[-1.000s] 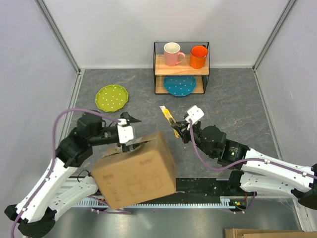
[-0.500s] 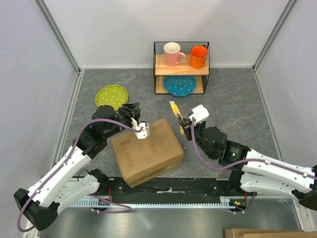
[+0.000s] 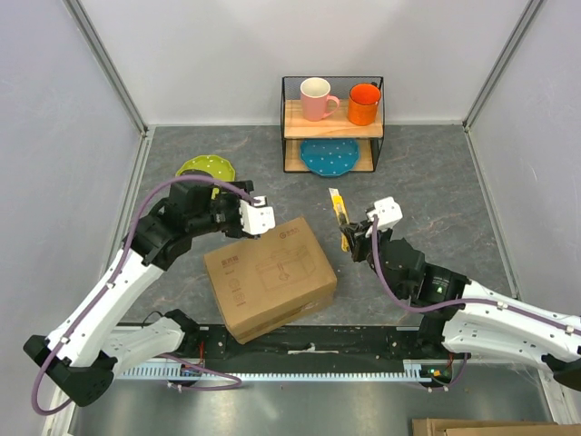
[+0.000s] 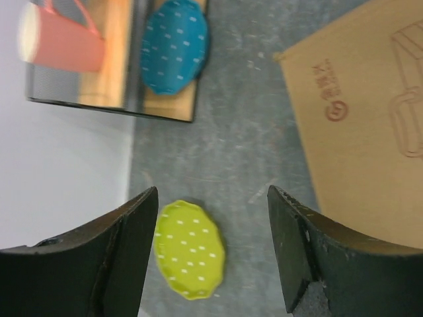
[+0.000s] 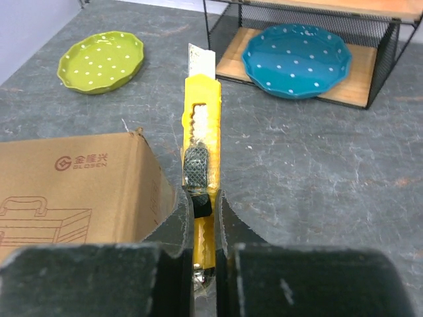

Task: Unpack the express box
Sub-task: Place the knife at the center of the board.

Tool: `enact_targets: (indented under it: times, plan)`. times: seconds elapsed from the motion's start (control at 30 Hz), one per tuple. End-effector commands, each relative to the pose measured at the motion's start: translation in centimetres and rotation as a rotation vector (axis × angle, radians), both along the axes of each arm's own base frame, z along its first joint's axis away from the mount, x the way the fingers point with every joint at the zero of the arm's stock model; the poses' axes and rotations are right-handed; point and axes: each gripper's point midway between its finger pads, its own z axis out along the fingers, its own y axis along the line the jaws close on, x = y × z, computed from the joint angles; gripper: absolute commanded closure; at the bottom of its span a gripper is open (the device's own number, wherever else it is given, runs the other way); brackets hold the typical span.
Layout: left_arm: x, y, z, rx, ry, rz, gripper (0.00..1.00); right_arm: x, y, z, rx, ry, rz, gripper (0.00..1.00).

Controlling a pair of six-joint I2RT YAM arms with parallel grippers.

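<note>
Your express box sits on the grey surface just below frame centre, printed face up. Your left tool hangs released above its upper-left edge, gripping nothing. Your right tool, right of the box, is clenched on a yellow utility knife with its blade out.

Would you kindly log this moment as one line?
express box: on table | left jaws: open, empty | right jaws: shut on yellow utility knife, blade out
</note>
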Motion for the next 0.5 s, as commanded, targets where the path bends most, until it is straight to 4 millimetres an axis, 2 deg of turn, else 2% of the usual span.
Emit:
enact_targets:
  times: [0.0, 0.07, 0.2, 0.23, 0.3, 0.33, 0.4, 0.43, 0.47]
  plan:
    - [-3.7, 0.0, -3.3, -0.016, 0.310, -0.005, 0.26, 0.5, -1.9, -0.9, 0.002, 0.065, -0.141, 1.00]
    - [-4.0, -0.1, -3.5, -0.017, 0.322, -0.020, 0.26, 0.6, -2.5, -2.6, -0.032, 0.097, -0.193, 1.00]
    - [-4.5, -0.6, -3.2, -0.034, 0.367, -0.034, 0.25, 1.3, -2.7, -5.7, -0.088, 0.125, -0.243, 1.00]
    - [-4.7, -0.7, -3.1, -0.039, 0.374, -0.044, 0.25, 1.9, -2.5, -6.0, -0.069, 0.121, -0.255, 1.00]
    - [-5.5, -1.0, -3.4, -0.043, 0.413, -0.070, 0.25, 2.5, -2.8, -8.7, -0.103, 0.157, -0.264, 1.00]
    - [-5.7, -1.0, -3.6, -0.044, 0.428, -0.075, 0.24, 3.4, -3.1, -9.0, -0.069, 0.159, -0.284, 1.00]
    - [-6.2, -1.1, -4.3, -0.036, 0.457, -0.091, 0.24, 3.8, -3.4, -11.3, -0.092, 0.192, -0.292, 1.00]
    - [-6.2, -1.1, -4.6, -0.032, 0.461, -0.094, 0.24, 4.4, -3.5, -11.5, -0.071, 0.185, -0.311, 1.00]
    - [-6.3, -1.1, -5.0, -0.026, 0.466, -0.093, 0.24, 4.7, -3.5, -12.6, -0.101, 0.202, -0.316, 1.00]
